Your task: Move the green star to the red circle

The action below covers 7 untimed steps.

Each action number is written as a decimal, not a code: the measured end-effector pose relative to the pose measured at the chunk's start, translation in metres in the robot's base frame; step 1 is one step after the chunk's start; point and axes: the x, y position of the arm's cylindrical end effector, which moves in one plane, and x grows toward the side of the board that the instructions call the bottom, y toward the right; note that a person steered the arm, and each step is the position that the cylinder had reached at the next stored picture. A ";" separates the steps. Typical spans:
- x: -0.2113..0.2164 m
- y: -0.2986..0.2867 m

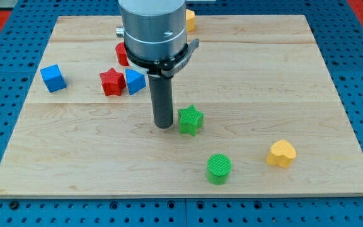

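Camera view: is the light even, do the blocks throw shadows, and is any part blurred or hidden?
Camera view: the light is soft and even, without glare on the wooden board; the green star and yellow heart throw only faint shadows; everything looks sharp; the arm's body hides part of the red circle; my tip stands just left of the star.

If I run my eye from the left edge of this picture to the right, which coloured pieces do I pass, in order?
blue cube → red star → blue block → my tip, just left of the green star → green cylinder → yellow heart.
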 end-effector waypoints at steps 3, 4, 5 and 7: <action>-0.006 0.054; -0.046 0.054; -0.075 0.054; -0.063 0.048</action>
